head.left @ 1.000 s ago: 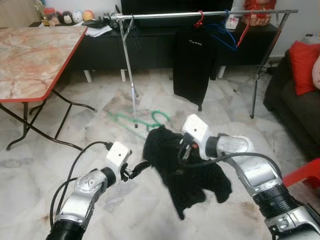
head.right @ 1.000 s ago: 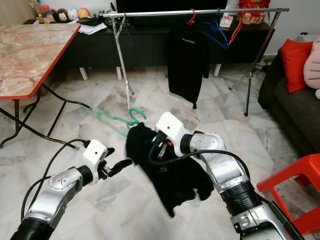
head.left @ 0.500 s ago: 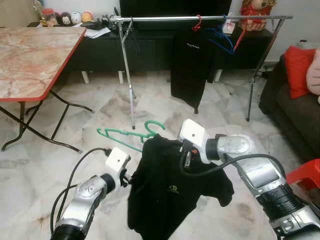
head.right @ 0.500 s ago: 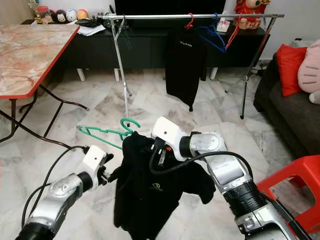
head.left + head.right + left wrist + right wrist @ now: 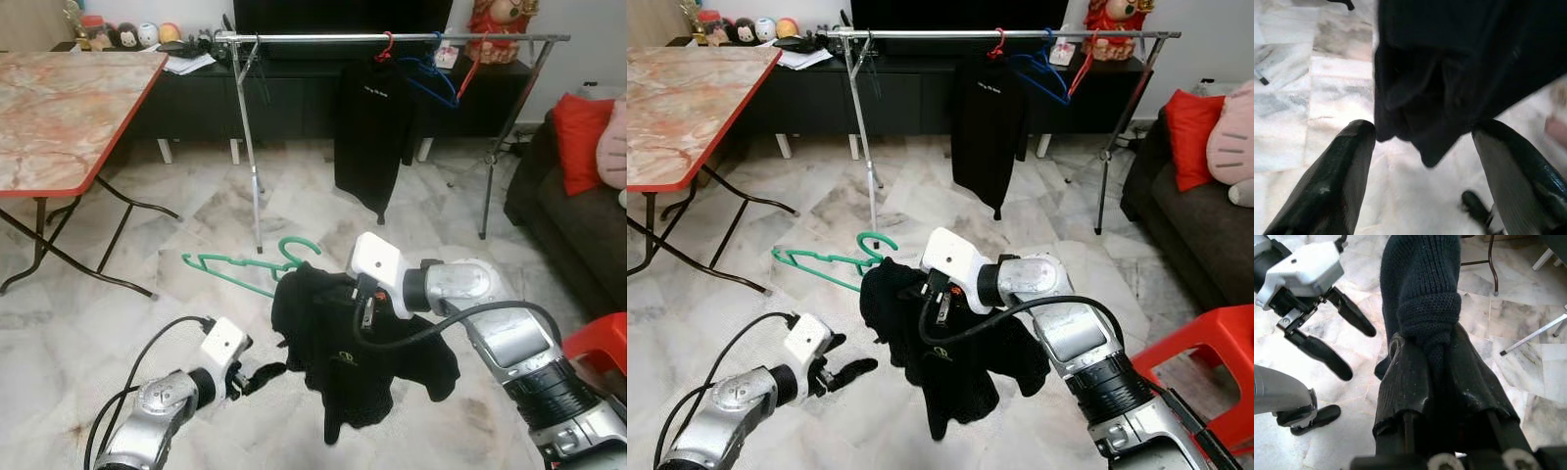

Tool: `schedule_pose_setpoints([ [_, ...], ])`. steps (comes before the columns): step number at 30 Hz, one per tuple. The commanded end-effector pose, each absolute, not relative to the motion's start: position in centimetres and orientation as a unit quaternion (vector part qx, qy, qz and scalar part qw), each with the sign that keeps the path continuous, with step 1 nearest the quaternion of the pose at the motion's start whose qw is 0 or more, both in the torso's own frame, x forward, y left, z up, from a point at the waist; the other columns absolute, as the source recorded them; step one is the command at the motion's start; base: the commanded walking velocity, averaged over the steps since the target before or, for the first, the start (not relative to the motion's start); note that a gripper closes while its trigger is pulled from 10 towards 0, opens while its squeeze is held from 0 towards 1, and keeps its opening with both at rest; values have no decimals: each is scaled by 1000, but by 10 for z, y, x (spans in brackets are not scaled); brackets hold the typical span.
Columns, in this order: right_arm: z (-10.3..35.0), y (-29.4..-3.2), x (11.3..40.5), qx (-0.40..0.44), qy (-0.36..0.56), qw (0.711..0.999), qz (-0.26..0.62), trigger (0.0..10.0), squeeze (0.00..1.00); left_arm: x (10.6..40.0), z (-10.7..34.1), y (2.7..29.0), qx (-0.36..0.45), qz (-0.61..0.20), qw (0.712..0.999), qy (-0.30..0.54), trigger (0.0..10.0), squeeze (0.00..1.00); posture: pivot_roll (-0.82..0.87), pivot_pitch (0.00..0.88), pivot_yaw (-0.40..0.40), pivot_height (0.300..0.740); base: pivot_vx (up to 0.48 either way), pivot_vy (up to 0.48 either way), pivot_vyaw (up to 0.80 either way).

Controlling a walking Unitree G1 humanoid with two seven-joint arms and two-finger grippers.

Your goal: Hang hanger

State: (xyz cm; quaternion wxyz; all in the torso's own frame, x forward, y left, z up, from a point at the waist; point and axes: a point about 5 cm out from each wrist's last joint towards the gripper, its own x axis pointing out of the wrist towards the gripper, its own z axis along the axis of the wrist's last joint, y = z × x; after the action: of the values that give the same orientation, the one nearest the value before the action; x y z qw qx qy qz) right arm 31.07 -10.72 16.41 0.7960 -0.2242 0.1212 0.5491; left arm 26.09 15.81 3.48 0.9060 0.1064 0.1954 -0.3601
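Observation:
My right gripper (image 5: 1430, 340) is shut on a bunched black knit garment (image 5: 367, 357), which hangs from it above the marble floor. Below and left of the garment, my left gripper (image 5: 259, 374) stands open with nothing between its fingers (image 5: 1334, 181); the cloth (image 5: 1449, 73) hangs just beyond them. A green hanger (image 5: 240, 266) is held up off the floor with the garment. Farther back stands a metal clothes rail (image 5: 323, 37). On it hang a black shirt (image 5: 372, 122) on a red hanger and blue hangers (image 5: 436, 80).
A folding table (image 5: 59, 108) with a red-edged marble top stands at the left. A dark sofa with a red cushion (image 5: 580, 137) and a red plastic chair (image 5: 600, 341) are at the right. A black cabinet (image 5: 196, 98) runs behind the rail.
The garment hung long and spread half a second ago; now it is bunched and shorter. My left gripper has dropped lower and away from the cloth. The right gripper keeps its hold.

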Motion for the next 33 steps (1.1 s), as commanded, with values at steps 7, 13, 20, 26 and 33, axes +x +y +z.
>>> schedule_pose_setpoints([
  [7,188,-103,312,-244,82,790,556,10000,0,270,31,152,150,-342,910,181,10000,0,-47,0,-60,740,0,0,0],
  [13,188,-103,310,-247,82,788,558,10000,0,271,27,148,162,-336,912,173,10000,0,-52,6,-61,740,0,0,0],
  [20,189,-103,310,-249,80,788,557,10000,0,272,25,146,188,-335,909,162,10000,0,-53,8,-62,740,0,0,0],
  [26,191,-101,310,-246,76,789,558,10000,0,277,25,135,196,-333,911,142,10000,0,-56,8,-64,740,0,0,0],
  [33,190,-99,311,-240,74,790,559,10000,0,278,21,128,195,-336,911,141,1373,0,-64,8,-66,740,0,0,0],
])
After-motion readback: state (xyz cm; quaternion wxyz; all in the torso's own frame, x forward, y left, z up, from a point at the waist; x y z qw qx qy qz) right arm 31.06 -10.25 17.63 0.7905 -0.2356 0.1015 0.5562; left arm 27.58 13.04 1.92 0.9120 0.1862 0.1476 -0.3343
